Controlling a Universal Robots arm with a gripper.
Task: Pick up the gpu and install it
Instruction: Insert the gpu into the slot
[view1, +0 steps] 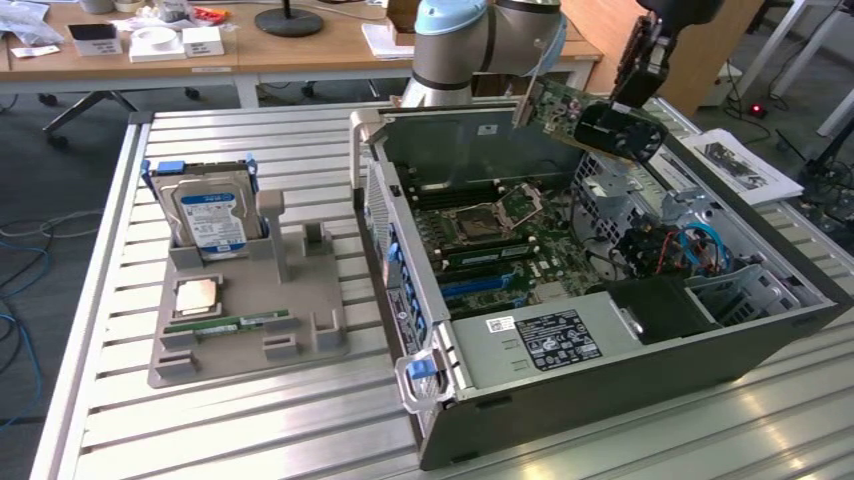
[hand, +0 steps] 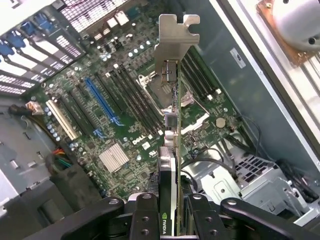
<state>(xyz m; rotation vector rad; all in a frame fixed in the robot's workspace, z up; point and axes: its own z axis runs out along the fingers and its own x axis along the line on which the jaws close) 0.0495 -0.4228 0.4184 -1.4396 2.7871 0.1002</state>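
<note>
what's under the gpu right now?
Held over the open case, the gpu has the motherboard below it: CPU socket, memory slots, a blue slot. The card's edge hides a strip of board behind it.

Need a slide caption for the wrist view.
Gripper holds the gpu edge-on above the motherboard, metal bracket at the far end.

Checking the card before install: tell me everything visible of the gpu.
The gpu is a thin green circuit card with a black cooler face and a silvery metal end bracket, NVIDIA-marked on its edge. It hangs tilted above the open computer case, over the motherboard, seated in no slot. The gripper is shut on it; nothing else touches it.
</note>
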